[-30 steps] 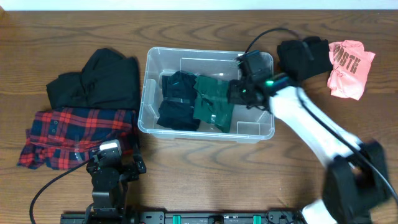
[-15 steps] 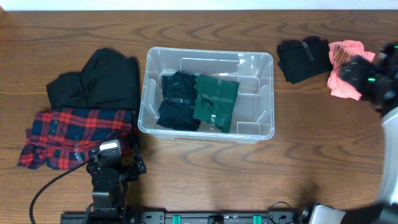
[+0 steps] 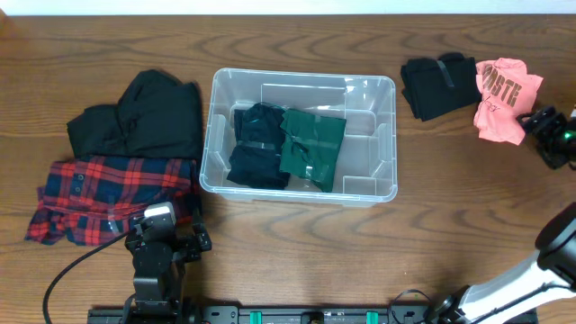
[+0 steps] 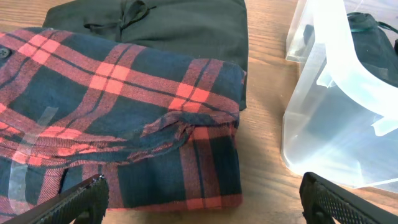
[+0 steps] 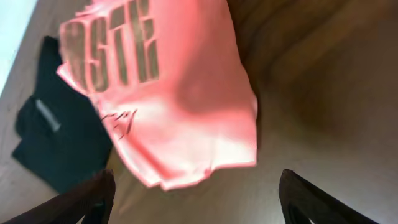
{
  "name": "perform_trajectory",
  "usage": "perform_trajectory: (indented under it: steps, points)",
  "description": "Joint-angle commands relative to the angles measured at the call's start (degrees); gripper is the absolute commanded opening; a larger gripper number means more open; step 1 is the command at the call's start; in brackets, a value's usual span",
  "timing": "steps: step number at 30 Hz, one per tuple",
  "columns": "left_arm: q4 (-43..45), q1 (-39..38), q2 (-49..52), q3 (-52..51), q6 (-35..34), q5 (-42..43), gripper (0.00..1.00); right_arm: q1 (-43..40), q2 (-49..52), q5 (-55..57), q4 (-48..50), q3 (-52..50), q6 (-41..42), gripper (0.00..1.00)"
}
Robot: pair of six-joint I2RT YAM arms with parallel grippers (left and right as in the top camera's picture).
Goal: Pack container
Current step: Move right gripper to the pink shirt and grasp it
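Seen from overhead, the right arm hung over the clear rectangular plastic container point(image 3: 302, 75) a second ago. It has since swung out to the right edge of the wooden bench point(image 3: 450, 234), and the right fingers point(image 3: 538, 121) now sit just beside the crumpled pink printed T-shirt point(image 3: 507, 94). A small folded black garment point(image 3: 439, 85) lies on that shirt's other side. The container stands mid-bench and holds a folded black cloth bundle point(image 3: 256, 144) and a folded dark green garment point(image 3: 312, 148) side by side. That delivery looks finished, and the pink shirt is probably the next item. The left fingers point(image 3: 200, 239) stay parked at the near edge of the folded red-and-navy plaid shirt point(image 3: 112, 193), beyond which lies a large black garment point(image 3: 144, 115). In the left wrist view, the left fingers point(image 4: 81, 200) are spread wide and empty above the plaid shirt point(image 4: 112, 118), with the container's wall point(image 4: 336, 106) to the right. In the right wrist view, the right fingers point(image 5: 87, 199) are also wide and hold nothing. The pink T-shirt point(image 5: 168, 87) lies just ahead, not yet touched.
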Motion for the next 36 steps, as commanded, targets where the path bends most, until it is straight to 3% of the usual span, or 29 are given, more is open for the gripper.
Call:
perform_trajectory:
  steps: [1, 13, 18, 21, 26, 28, 36]
  points:
    - [0.09, 0.28, -0.39, -0.74, 0.74, -0.26, 0.98, 0.07, 2.89, -2.91, 3.72, -0.11, -0.26, 0.81]
    - [0.07, 0.28, -0.39, -0.74, 0.76, -0.26, 0.98, 1.29, 12.13, -3.23, 14.34, -0.11, 8.44, 0.8]
    - [0.07, 0.28, -0.39, -0.74, 0.74, -0.26, 0.98, 3.06, 14.27, -4.48, 15.74, -0.11, 9.11, 0.7]
    - [0.09, 0.28, -0.39, -0.74, 0.74, -0.26, 0.98, 4.33, 14.27, -4.48, 15.78, -0.02, 8.72, 0.59]
    - [0.09, 0.28, -0.39, -0.74, 0.74, -0.26, 0.98, 4.68, 13.31, -4.5, 11.72, 0.22, 8.74, 0.19]
    - [0.09, 0.28, -0.39, -0.74, 0.74, -0.26, 0.98, 4.42, 11.37, -4.72, 9.07, 0.24, 8.72, 0.11]
    - [0.09, 0.28, -0.39, -0.74, 0.74, -0.26, 0.98, 5.9, -11.67, -4.72, -8.17, 0.24, 1.86, 0.05]
